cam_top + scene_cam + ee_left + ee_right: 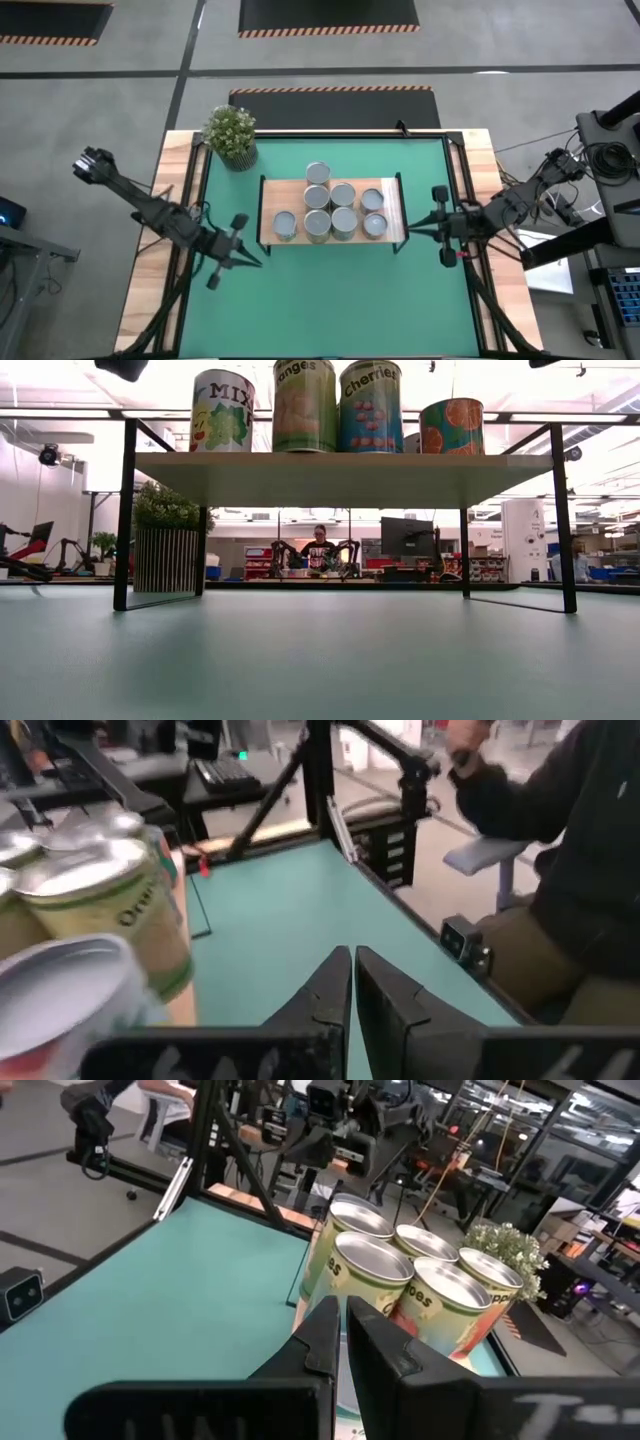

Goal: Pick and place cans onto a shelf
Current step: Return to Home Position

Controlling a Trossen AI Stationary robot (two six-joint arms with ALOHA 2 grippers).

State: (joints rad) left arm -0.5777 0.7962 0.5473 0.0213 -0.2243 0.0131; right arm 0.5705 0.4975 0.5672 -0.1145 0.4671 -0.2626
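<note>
The light-wood shelf point(390, 232) on its thin black frame stands at the middle of the green mat. Several cans point(343, 208) with silvery tops stand upright on the board in a tight cluster. In the low view their labels show above the board point(305, 405). My left gripper point(252, 258) is shut and empty, just off the shelf's near left corner, with the cans close beside it point(100, 900). My right gripper point(418, 228) is shut and empty, just off the shelf's right end, pointing at the cans point(375, 1270).
A leafy potted plant point(231, 135) stands at the mat's far left corner, behind the shelf. Green mat point(330, 300) lies open in front of the shelf. A seated person in dark clothes point(580, 870) is beyond the table's edge, and another person point(318, 545) is far back in the room.
</note>
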